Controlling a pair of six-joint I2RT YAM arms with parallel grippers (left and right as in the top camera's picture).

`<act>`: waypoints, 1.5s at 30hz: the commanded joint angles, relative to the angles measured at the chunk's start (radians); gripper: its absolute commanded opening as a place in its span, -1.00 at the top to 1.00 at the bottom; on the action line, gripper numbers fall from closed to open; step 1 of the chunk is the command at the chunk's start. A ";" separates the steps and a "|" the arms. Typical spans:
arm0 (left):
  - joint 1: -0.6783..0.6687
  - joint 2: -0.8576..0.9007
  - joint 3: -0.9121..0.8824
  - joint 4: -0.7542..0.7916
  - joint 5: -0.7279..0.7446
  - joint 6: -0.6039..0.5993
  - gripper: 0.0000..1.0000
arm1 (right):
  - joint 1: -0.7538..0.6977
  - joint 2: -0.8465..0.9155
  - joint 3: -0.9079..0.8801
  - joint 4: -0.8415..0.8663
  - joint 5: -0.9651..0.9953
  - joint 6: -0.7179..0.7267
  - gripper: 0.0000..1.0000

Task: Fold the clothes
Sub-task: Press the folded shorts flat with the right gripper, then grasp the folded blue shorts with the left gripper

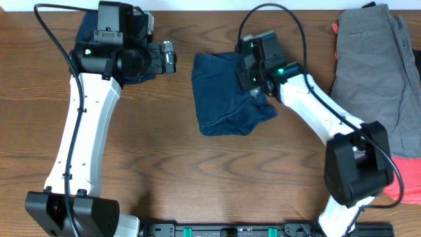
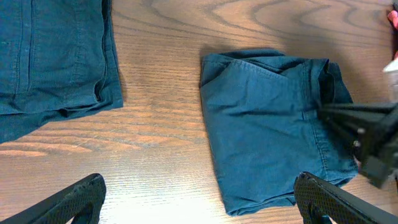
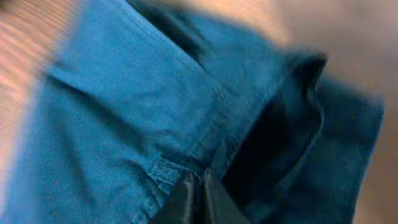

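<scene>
From overhead, we see the navy shorts point(image 1: 227, 92) lying folded near the middle of the counter point(image 1: 197, 178), closer to its far edge. Their long axis runs from the far edge toward the near one, tilted slightly. The left side is a straight edge and the near corner is rounded. Bare wood shows in front of them and between them and the left arm. The right end effector point(image 1: 255, 85) sits at their right edge. The left end effector point(image 1: 172, 59) hangs well apart from them to the left, over a second navy garment point(image 1: 135, 78) that the arm mostly hides. Grey trousers point(image 1: 375, 72) lie along the right edge of the counter, with a coral-pink piece point(image 1: 402, 187) showing beneath them near the right arm's base.

From the left wrist, the left end effector point(image 2: 199, 186) has its fingers spread wide with nothing between them. The navy shorts point(image 2: 267, 124) lie flat past them, longer up the frame than across, with a strip of bare counter point(image 2: 161, 124) separating them from the second navy garment point(image 2: 50, 56) at upper left. The right end effector point(image 2: 367, 137) touches the shorts' right edge.

From the right wrist the view is blurred. The right end effector point(image 3: 198, 186) has its fingers drawn together, pinching a layer of the navy shorts point(image 3: 124, 124) beside a stitched seam, and a dark opening between layers gapes just to the right.
</scene>
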 commanded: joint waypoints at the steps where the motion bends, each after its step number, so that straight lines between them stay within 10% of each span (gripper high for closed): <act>1: 0.004 0.006 -0.014 -0.003 -0.014 0.008 -0.96 | -0.026 0.043 -0.002 -0.056 0.116 0.066 0.94; 25: -0.008 0.006 -0.065 -0.003 -0.012 0.008 -0.96 | -0.092 0.214 0.021 -0.148 0.014 0.154 0.96; 30: -0.062 0.008 -0.065 -0.002 0.034 0.009 -0.96 | -0.152 0.086 0.077 -0.165 -0.140 0.158 -0.47; 34: -0.126 0.016 -0.065 -0.003 0.036 0.009 -0.96 | -0.212 -0.009 0.099 -0.169 -0.195 0.182 -0.92; 45: -0.319 0.211 -0.065 -0.002 0.064 0.077 -0.96 | -0.290 -0.076 0.096 -0.177 -0.176 0.203 -0.99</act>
